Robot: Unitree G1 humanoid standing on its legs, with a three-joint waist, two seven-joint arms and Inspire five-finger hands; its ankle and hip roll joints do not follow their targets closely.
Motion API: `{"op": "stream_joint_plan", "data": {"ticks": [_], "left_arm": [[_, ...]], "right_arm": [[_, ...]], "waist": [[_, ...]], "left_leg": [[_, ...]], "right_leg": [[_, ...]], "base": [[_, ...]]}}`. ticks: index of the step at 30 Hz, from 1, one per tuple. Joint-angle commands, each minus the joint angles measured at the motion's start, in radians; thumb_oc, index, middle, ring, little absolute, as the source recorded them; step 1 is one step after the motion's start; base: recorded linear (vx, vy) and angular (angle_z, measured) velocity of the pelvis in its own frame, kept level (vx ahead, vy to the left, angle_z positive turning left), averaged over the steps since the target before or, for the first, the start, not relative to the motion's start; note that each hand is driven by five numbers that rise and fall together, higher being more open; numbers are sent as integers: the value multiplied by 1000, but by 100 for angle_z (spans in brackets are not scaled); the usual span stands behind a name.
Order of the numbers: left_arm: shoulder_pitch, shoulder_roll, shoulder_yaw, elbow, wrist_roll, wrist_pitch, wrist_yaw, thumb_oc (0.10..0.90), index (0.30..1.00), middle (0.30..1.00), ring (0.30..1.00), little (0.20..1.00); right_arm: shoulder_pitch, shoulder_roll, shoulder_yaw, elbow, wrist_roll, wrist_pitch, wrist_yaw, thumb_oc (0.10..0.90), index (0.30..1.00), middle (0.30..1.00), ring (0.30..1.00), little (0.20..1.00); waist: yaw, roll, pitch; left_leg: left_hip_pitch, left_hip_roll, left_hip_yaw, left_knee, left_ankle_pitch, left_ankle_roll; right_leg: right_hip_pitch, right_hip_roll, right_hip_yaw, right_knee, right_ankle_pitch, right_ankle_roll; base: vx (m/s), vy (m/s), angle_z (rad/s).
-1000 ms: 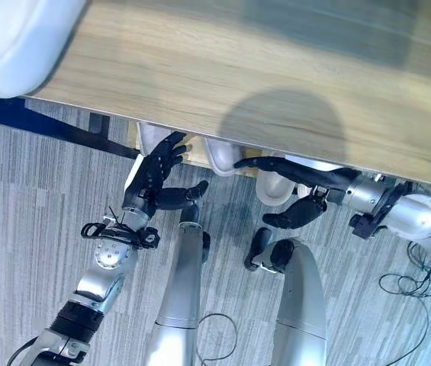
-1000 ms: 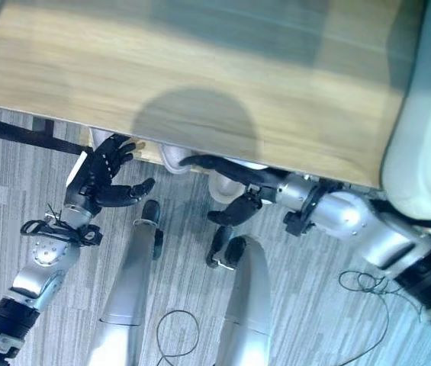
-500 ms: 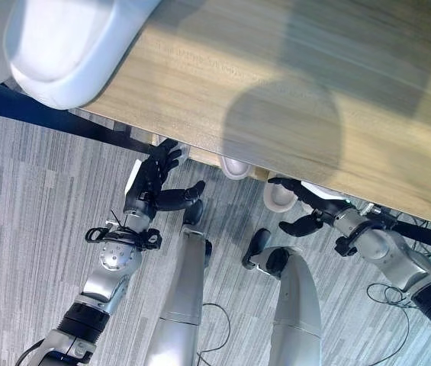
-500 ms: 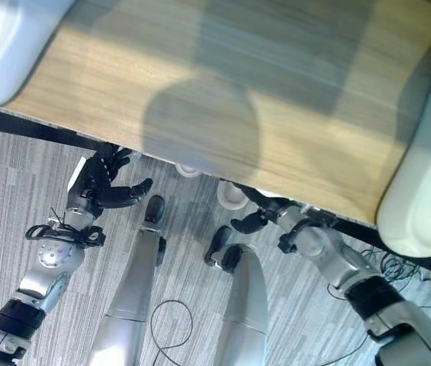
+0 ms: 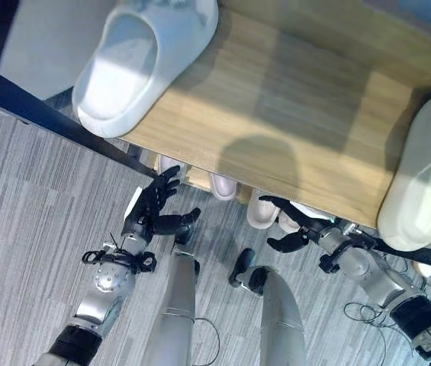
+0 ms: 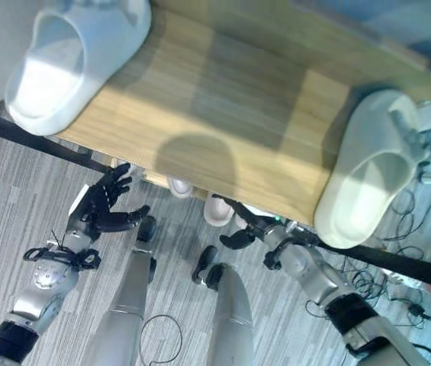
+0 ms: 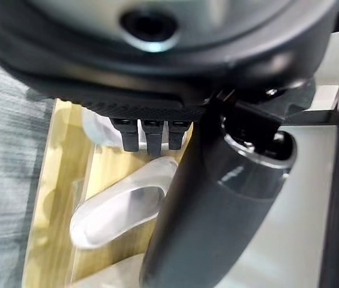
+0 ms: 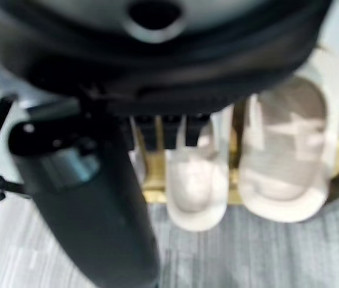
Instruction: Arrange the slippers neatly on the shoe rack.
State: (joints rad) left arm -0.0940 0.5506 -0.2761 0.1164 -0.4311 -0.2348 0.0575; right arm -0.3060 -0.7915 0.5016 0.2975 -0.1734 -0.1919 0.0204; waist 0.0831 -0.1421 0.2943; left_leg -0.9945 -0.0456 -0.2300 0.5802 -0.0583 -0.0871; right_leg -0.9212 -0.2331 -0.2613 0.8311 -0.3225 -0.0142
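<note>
Fingers on the left hand [image 5: 148, 214] are spread wide and straight, holding nothing, hovering just in front of the shoe rack's [image 5: 291, 145] lower shelf on the left side. Over on the right, the right hand [image 5: 290, 229] has its fingers stretched out toward that lower shelf too, thumb tucked underneath, not clamped on anything as far as I can see.

Slippers: two pale ones sit on the rack's wooden top, one at the far left corner [image 5: 135, 65] and one at the right edge [image 5: 421, 187], well apart from both hands. More pale slippers poke out from the lower shelf between the two hands [image 5: 223, 184], heels hanging over the front edge, and the right hand's fingers are just beside the right-most of them [image 5: 263, 210].

Head views hide most of that lower shelf under the top board. Wrist views fill that in: the right wrist view looks straight at two slippers side by side [image 8: 196, 180] on the shelf past the fingers, and the left wrist view shows one slipper lying at an angle [image 7: 118, 204] on the shelf boards.
</note>
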Motion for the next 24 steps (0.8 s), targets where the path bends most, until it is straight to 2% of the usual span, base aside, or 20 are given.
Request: {"op": "stream_joint_plan", "data": {"ticks": [1,7,14,15,16,17,19,20,21,24], "left_arm": [[-1,-1,-21,-50,-6,-61,-32,800,900,900,900,900],[15,-6,-25,-23,20,-52,-27,800,900,900,900,900],[63,-9,-25,55,66,-38,-26,800,900,900,900,900],[74,-9,-24,70,70,-34,-30,800,900,900,900,900],[90,-7,-28,107,81,-25,-41,800,900,900,900,900],[107,-7,-32,146,97,-15,-52,800,900,900,900,900],[122,-14,-35,179,106,-7,-63,800,900,900,900,900],[133,-23,-35,210,120,4,-71,800,900,900,900,900],[133,-23,-36,210,120,4,-71,800,900,900,900,900],[156,-44,-36,268,147,14,-79,800,900,900,900,900]], "right_arm": [[46,-12,-16,-25,14,-36,-6,800,900,900,900,900],[79,40,16,25,-31,-30,-2,800,900,900,900,900],[120,85,30,77,-78,-23,-9,800,900,900,900,900],[131,85,26,79,-78,-22,-10,800,900,900,900,900],[147,90,18,88,-78,-19,-3,800,900,900,900,900],[171,90,3,88,-78,-16,6,800,900,900,900,900],[194,101,-9,99,-76,-14,10,800,900,900,900,900],[217,121,-27,123,-74,-5,15,800,900,900,900,900],[218,121,-28,123,-74,-5,15,800,900,900,900,900],[252,163,-62,191,-66,3,7,800,900,900,900,900]], "waist": [[6,41,-99],[12,41,-107],[18,40,-130],[17,38,-133],[22,39,-136],[20,36,-143],[19,35,-148],[16,36,-149],[17,37,-144],[12,37,-164]], "left_leg": [[21,50,9,-86,26,13],[71,50,-1,-100,23,11],[211,59,0,-198,39,9],[241,60,1,-214,39,8],[293,64,1,-248,67,13],[365,68,-1,-274,61,16],[437,71,3,-299,51,21],[511,68,5,-317,39,25],[518,69,5,-319,40,25],[631,68,18,-360,23,29]], "right_leg": [[30,42,44,-153,47,24],[82,40,32,-162,39,23],[206,60,18,-247,59,34],[240,64,15,-270,64,37],[292,69,-5,-318,99,33],[369,76,-11,-363,109,39],[446,83,-20,-408,115,44],[529,89,-22,-448,122,48],[536,90,-22,-452,123,48],[652,100,-18,-517,142,62]], "base": [[44,-26,5],[43,-29,5],[46,-9,4],[18,26,-3],[79,27,-6],[106,33,-7],[202,11,-7],[165,15,-3],[197,38,-2],[128,27,-1]]}}
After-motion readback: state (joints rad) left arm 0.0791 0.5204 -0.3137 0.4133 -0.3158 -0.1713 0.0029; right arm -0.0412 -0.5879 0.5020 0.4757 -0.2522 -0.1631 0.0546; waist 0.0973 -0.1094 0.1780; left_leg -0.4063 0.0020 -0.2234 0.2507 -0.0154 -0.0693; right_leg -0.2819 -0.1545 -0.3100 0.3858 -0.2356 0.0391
